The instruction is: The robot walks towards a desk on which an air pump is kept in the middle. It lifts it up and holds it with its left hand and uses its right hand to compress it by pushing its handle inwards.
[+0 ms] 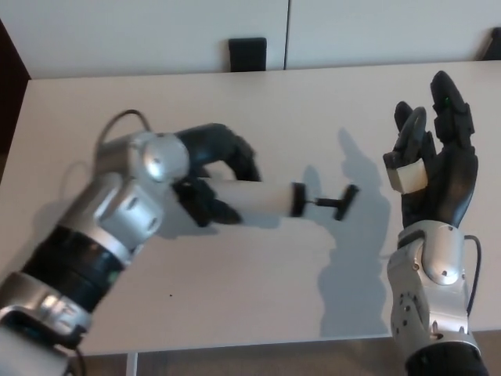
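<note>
Head view: left hand [210, 182] wrapped on air pump [254, 197] barrel, frame centre, above desk [258, 102]. Axis runs horiz.; handle [345, 201] points right toward right hand [434, 176], splayed, empty, prob. clear of it.

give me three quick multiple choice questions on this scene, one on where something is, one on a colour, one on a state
1. Where is the air pump?
A. flat on the desk
B. held in the left hand
C. held in the right hand

2. What colour is the pump's barrel?
A. white
B. red
C. blue

3. What state is the right hand in?
A. shut on the pump handle
B. open, apart from the handle
C. pressed flat on the desk

Answers:
1 B, the left hand's fingers wrap the barrel.
2 A, the barrel is white with a black end cap.
3 B, its fingers are spread and a gap separates it from the handle.
</note>
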You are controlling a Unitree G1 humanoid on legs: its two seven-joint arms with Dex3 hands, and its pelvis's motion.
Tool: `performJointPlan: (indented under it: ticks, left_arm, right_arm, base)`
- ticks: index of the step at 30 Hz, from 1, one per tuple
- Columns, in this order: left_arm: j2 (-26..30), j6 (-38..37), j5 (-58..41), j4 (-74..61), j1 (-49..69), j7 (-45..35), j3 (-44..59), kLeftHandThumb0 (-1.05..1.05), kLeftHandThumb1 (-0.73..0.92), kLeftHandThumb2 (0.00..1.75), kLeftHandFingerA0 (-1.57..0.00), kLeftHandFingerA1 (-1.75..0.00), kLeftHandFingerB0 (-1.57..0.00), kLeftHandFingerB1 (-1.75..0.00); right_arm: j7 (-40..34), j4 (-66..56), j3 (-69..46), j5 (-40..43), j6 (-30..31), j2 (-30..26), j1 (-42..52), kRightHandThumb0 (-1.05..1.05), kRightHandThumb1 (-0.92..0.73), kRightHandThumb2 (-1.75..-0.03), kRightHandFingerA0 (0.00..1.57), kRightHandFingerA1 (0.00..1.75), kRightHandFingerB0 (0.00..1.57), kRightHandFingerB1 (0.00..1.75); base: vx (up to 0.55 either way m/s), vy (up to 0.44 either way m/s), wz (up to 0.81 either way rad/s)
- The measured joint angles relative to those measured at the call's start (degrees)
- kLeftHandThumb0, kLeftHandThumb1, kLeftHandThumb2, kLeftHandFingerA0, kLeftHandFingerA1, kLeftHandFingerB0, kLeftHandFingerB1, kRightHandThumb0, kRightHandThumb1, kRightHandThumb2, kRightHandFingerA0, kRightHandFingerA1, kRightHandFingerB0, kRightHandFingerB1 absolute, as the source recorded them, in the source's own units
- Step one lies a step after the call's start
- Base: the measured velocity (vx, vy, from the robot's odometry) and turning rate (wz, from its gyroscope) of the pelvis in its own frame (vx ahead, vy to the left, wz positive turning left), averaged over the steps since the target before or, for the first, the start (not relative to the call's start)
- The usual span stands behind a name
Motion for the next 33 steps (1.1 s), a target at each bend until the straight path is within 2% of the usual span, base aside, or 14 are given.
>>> performJointPlan:
  ticks: [1, 4, 5, 7, 8, 9, 10, 13, 19, 20, 33]
  left_arm:
    - [1.9, -0.5, 0.0, 0.3, 0.4, 0.1, 0.7, -0.12, 0.76, 0.80, -1.05, -1.28, -0.89, -1.14]
    - [3.3, -1.2, 0.0, 0.6, 0.9, 0.4, 1.1, -0.12, 0.76, 0.80, -1.05, -1.28, -0.89, -1.14]
    - [4.2, -1.6, 0.0, 0.9, 1.3, 0.9, 1.3, -0.43, 0.67, 0.61, -0.63, -0.46, -0.42, -0.34]
    - [5.1, -2.1, 0.1, 1.3, 1.6, 1.5, 1.6, -0.43, 0.67, 0.61, -0.63, -0.46, -0.42, -0.34]
    - [6.4, -2.7, 0.5, 1.7, 2.0, 2.5, 1.6, -0.74, 0.47, 0.79, 0.00, -0.09, -0.06, -0.13]
    - [7.3, -2.9, 1.0, 2.0, 2.1, 3.3, 1.5, -0.74, 0.47, 0.79, 0.00, -0.09, -0.06, -0.13]
    - [7.3, -2.9, 1.0, 2.0, 2.1, 3.3, 1.5, -0.83, 0.49, 0.84, 0.00, 0.00, 0.00, -0.05]
    - [9.4, -3.5, 2.5, 2.8, 1.9, 5.4, 1.2, -0.85, 0.50, 0.86, 0.00, -0.01, 0.00, -0.04]
    - [10.0, -4.0, 3.7, 3.5, 3.1, 7.3, 0.5, -0.88, 0.50, 0.88, 0.00, 0.00, 0.00, -0.03]
    - [10.0, -4.0, 3.7, 3.5, 3.1, 7.3, 0.5, -0.88, 0.51, 0.89, 0.00, 0.00, 0.00, -0.02]
    - [10.0, -5.5, 4.6, 1.6, 3.5, 8.5, -0.2, -0.89, 0.50, 0.91, 0.00, 0.00, 0.00, -0.03]
  right_arm:
    - [0.3, -1.0, 0.0, 0.3, 0.0, 0.0, 0.5, -0.69, -0.92, -0.71, 0.22, 0.33, 0.18, 0.30]
    - [0.7, -2.3, 0.0, 0.3, 0.1, -0.3, 1.0, -0.69, -0.92, -0.71, 0.22, 0.33, 0.18, 0.30]
    - [1.2, -3.2, 0.0, 0.4, 0.1, -0.4, 1.5, -0.72, -0.92, -0.70, 0.21, 0.32, 0.17, 0.29]
    - [1.6, -4.0, 0.0, 0.5, 0.1, -0.9, 2.2, -0.72, -0.92, -0.70, 0.21, 0.32, 0.17, 0.29]
    - [2.3, -5.5, 0.0, 0.7, 0.2, -1.5, 3.2, -0.72, -0.92, -0.69, 0.21, 0.32, 0.16, 0.28]
    - [2.8, -6.4, 0.0, 0.9, 0.2, -1.9, 3.7, -0.72, -0.92, -0.69, 0.21, 0.32, 0.16, 0.28]
    - [2.8, -6.4, 0.0, 0.9, 0.2, -1.9, 3.7, -0.35, -0.56, -1.12, 0.00, 0.47, 0.00, 0.47]
    - [4.3, -9.9, 0.0, 1.6, 0.5, -3.2, 5.7, -0.35, -0.56, -1.12, 0.00, 0.47, 0.00, 0.47]
    - [6.4, -16.0, 0.9, 2.1, 1.0, -4.5, 8.9, -0.36, -0.52, -1.10, 0.00, 0.47, 0.00, 0.47]
    - [6.4, -16.0, 0.9, 2.1, 1.0, -4.5, 8.9, -0.76, -0.91, -0.68, 0.22, 0.31, 0.16, 0.28]
    - [7.9, -25.1, 3.6, 1.9, 2.8, -5.3, 13.2, -0.77, -0.92, -0.68, 0.24, 0.31, 0.16, 0.27]
  base:
    - [0.00, 0.000, 0.00]
    - [0.00, 0.000, 0.00]
    - [0.00, 0.000, 0.00]
    - [0.00, 0.000, 0.00]
    - [0.00, 0.000, 0.00]
    - [0.00, 0.000, 0.00]
    - [0.00, 0.000, 0.00]
    - [0.00, 0.000, 0.00]
    - [0.00, 0.000, 0.00]
    - [0.00, 0.000, 0.00]
    - [0.00, 0.000, 0.00]
